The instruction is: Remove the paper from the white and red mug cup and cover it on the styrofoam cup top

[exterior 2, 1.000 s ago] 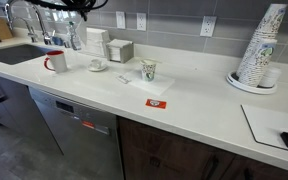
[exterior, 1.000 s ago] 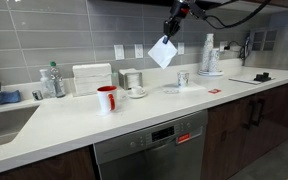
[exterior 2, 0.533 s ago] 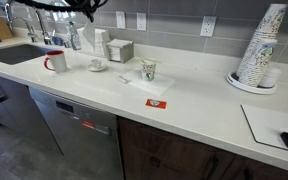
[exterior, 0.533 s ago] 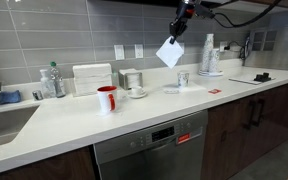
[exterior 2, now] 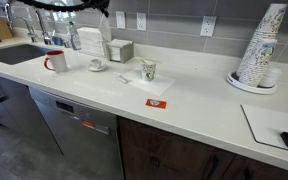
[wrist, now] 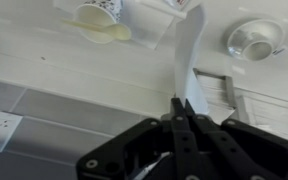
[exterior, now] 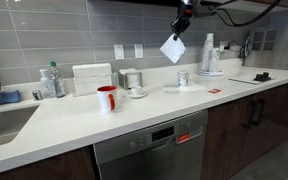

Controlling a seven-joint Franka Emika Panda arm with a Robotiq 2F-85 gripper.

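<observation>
Jaws pinch one paper point(exterior: 172, 47) in air; one styrofoam cup point(exterior: 183, 79), one mug point(exterior: 106, 99).

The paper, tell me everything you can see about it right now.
The paper is a thin white napkin, roughly square and slightly creased. It hangs in the air by its top corner, pinched in the shut gripper, high above the counter and in front of the tiled wall. In the wrist view it shows edge-on as a narrow white strip running out from between the fingers. Nothing else touches it. It is clear of the mug and not yet on the cup.
</observation>
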